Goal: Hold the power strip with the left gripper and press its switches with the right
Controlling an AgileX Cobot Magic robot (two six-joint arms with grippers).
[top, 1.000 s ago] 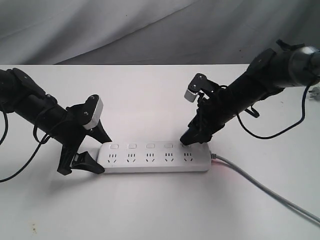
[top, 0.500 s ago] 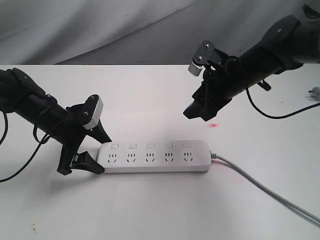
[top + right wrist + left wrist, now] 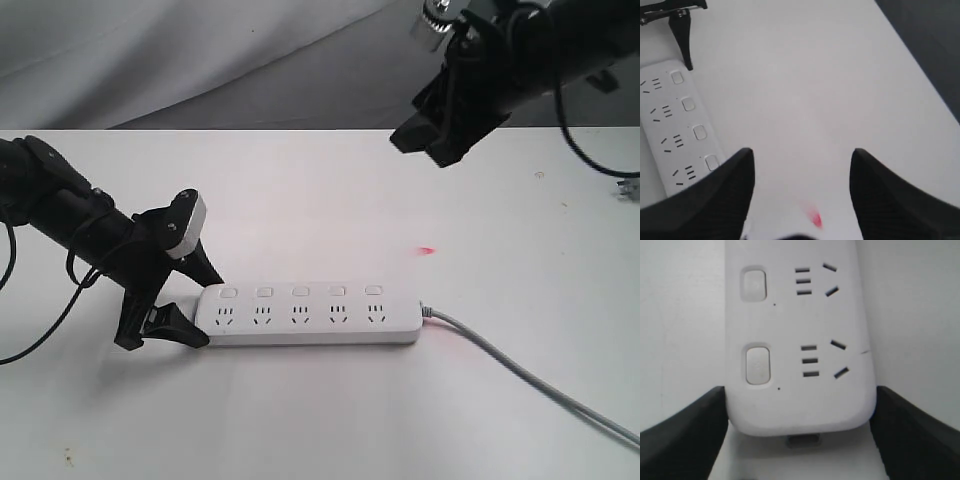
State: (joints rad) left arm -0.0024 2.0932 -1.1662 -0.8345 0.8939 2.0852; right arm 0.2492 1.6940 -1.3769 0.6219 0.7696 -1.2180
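Jaws of the left gripper [image 3: 205, 312] pinch one end of the power strip [image 3: 310, 318], whose long axis runs away toward its other end. Well above that far end, past the switch-side edge, the right gripper [image 3: 430, 145] hangs with jaws spread and empty, clear of the switches [image 3: 301, 291].

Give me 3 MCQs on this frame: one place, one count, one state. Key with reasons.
1. Where is the right gripper?
A. on a switch
B. on the cord
C. in the air, clear of the power strip

2. How many switches are there?
A. three
B. five
C. seven

3. How do the left gripper's jaws stand?
A. clamped across the strip's end
B. shut and empty
C. wide open above the strip

Key:
1 C, it hangs over bare table.
2 B, one sits above each socket group.
3 A, its fingers sit against both sides.
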